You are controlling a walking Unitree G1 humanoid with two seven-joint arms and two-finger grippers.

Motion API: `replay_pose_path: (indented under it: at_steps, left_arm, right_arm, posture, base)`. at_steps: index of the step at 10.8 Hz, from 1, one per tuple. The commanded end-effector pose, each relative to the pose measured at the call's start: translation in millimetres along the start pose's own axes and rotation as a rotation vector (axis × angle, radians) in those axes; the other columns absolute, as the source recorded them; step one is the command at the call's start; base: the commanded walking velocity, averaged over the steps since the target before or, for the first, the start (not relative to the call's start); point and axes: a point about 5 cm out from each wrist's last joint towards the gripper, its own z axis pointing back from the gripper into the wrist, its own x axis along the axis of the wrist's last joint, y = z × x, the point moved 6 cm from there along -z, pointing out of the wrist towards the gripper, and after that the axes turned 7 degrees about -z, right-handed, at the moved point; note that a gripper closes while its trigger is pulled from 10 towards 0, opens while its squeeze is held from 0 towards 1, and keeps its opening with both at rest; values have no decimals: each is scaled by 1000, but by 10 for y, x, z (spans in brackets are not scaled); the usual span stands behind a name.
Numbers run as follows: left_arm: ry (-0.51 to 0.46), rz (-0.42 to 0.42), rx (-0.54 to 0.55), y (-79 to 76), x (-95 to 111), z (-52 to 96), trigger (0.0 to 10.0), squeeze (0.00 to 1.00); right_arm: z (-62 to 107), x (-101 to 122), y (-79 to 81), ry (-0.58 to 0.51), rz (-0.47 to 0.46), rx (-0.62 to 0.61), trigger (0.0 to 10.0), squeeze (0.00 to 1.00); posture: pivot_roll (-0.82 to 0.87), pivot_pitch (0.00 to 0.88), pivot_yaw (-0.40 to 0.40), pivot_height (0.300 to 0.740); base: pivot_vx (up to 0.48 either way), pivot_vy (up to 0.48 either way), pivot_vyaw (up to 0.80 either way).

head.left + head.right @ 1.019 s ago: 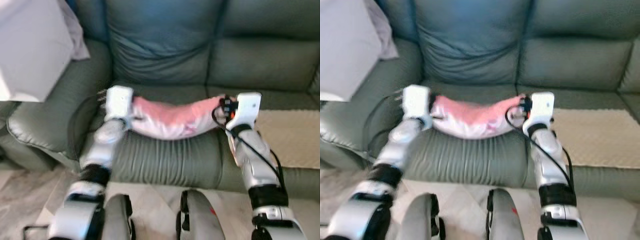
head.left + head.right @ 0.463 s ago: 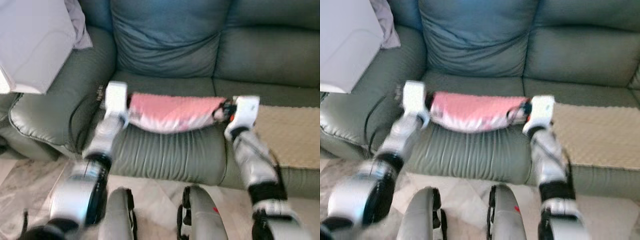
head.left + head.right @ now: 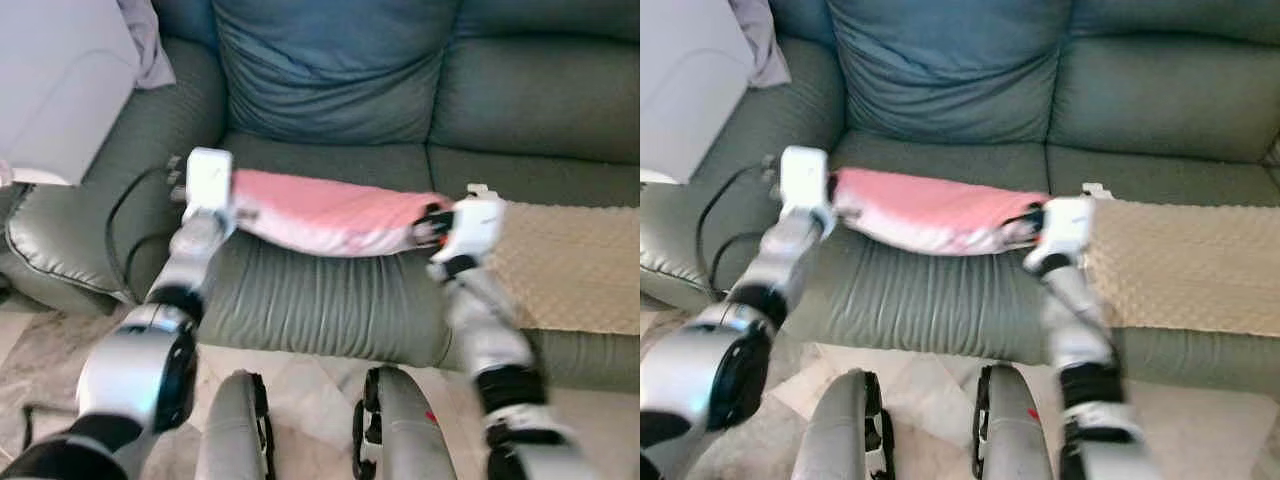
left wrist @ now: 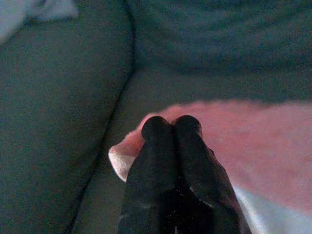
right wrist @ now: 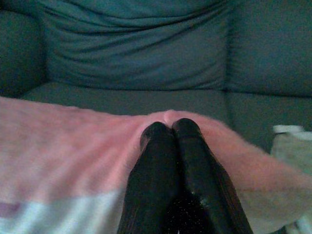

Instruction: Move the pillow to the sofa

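From my head camera, the pink pillow spans the green sofa seat between my arms; in my wrist views, the left gripper and right gripper each pinch a thin edge, which could slip and drop it crooked.

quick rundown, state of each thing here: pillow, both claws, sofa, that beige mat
flat pink and white pillow: held at both ends, stretched over the seat cushion
left claw: shut on the pillow's left end
right claw: shut on the pillow's right end
grey-green leather sofa: seat under the pillow bare
beige textured mat: lying flat on the next seat
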Motion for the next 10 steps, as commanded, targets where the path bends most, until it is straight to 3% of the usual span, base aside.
replay_pose_path:
  at_steps: [1,3,5,7,8,9,10]
  left_arm:
    - [70,-26,7,37,-245,63,10000,0]
    - [219,-132,-13,75,-687,207,10000,0]
    - [318,-168,-57,3,-947,317,10000,0]
    - [352,-171,-80,-117,-1040,368,10000,0]
    - [356,-179,-82,-136,-1057,381,10000,0]
    - [362,-170,-86,-146,-1082,397,10000,1000]
    - [367,-159,-83,-162,-1107,414,10000,1000]
  right_arm:
    - [38,-75,122,12,1,30,10000,0]
    - [165,-344,441,77,-31,98,10000,0]
    - [269,-532,532,135,-40,116,10000,0]
    - [367,-640,471,179,-24,107,10000,0]
    - [483,-677,254,208,11,40,10000,0]
    - [556,-703,157,227,41,14,10000,365]
    - [647,-737,35,249,59,-32,10000,1000]
  posture:
    - [-27,258,25,645]
    - [-22,257,7,645]
    - [-22,258,-1,645]
    - [-25,256,-6,645]
    - [-25,255,-8,645]
    - [-24,255,-10,645]
    - [-22,254,-11,645]
  base:
    - [0,0,0]
    - [0,0,0]
    - [0,0,0]
    - [0,0,0]
    - [0,0,0]
    - [0,0,0]
    - [0,0,0]
